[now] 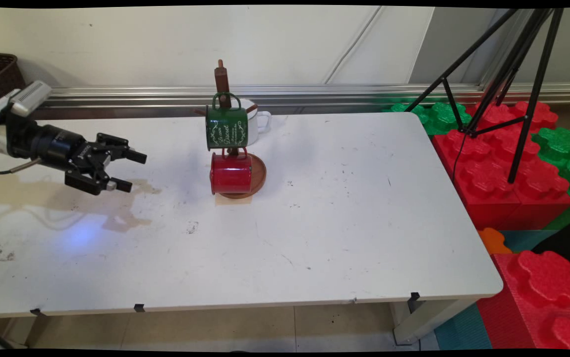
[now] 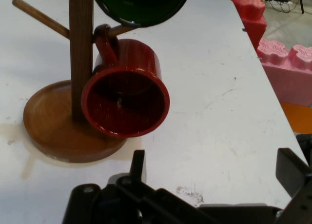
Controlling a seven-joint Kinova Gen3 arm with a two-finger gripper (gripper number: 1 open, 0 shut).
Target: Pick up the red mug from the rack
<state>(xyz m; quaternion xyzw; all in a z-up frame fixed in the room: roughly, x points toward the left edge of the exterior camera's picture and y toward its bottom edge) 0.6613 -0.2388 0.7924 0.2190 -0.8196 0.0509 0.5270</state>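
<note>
A wooden mug stand (image 1: 223, 99) stands on the white table (image 1: 344, 218), toward its far edge. Three mugs hang from or sit by the stand. A green mug (image 1: 226, 126) with white lettering hangs by its handle from an upper peg on the near side of the post. A red mug (image 1: 230, 173) hangs from a lower peg directly below the green mug, just above the stand's round base (image 1: 260, 173). In the hand view the red mug's (image 2: 126, 90) open mouth faces the camera and a small shiny spot shows inside it. A white mug (image 1: 257, 121) sits behind the stand; its contents cannot be seen.

The gripper (image 1: 127, 171) is well to the left of the stand, held roughly level above the table and pointing toward the stand. Its two fingers (image 1: 136, 157) are spread wide apart and grip nothing.

The table carries the arm's brownish shadow left of the stand. Right of the stand, beyond the table's end, lie large red and green foam blocks (image 1: 508, 163) and a black tripod (image 1: 518, 64). A pale wall lies behind the stand.
</note>
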